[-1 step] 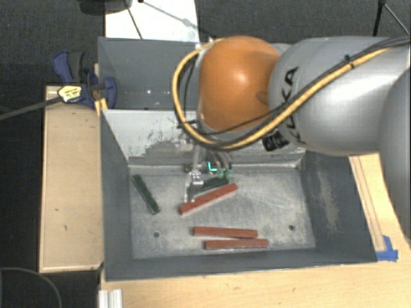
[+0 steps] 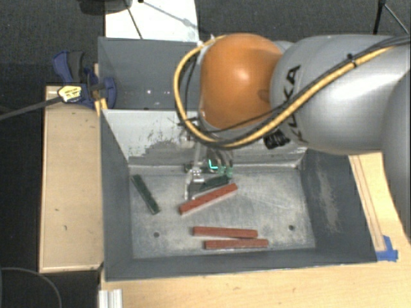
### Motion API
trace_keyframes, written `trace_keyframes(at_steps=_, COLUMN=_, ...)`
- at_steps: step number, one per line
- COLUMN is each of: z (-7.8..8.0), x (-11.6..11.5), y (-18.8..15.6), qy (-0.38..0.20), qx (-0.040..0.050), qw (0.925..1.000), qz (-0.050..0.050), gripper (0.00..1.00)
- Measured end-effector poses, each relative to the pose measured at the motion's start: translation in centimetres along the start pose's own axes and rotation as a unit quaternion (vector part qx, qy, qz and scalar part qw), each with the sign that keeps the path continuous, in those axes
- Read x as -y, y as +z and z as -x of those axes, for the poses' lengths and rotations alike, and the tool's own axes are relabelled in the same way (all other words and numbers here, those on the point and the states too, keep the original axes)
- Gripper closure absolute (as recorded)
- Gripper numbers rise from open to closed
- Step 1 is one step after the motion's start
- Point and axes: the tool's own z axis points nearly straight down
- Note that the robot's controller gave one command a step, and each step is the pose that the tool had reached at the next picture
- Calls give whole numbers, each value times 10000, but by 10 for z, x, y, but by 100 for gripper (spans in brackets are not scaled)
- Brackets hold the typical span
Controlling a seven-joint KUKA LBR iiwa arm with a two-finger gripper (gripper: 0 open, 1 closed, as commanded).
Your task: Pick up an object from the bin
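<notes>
While the tool point(image 2: 204, 179) sits low over the left end of the slanted red-brown bar point(image 2: 213, 197) in the middle of the bin point(image 2: 327, 197), you cannot tell whether it is open or closed. You seem to be at the grasp step; the next move calls for a firm close, then a straight lift.

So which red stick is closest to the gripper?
The slanted red stick, right by the gripper. The two other red sticks lie level, side by side, farther away.
</notes>
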Motion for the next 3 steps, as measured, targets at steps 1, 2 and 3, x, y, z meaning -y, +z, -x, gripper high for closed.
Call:
trace_keyframes(at_steps=1, z=-6, x=7, y=32, qy=-324, qx=31, qw=9995, qz=6, gripper=0)
trace_keyframes(at_steps=2, z=-26, x=61, y=151, qy=-393, qx=0, qw=9992, qz=1, gripper=100)
trace_keyframes(at_steps=3, z=-26, x=61, y=151, qy=-383, qx=-1, qw=9993, qz=0, gripper=100)
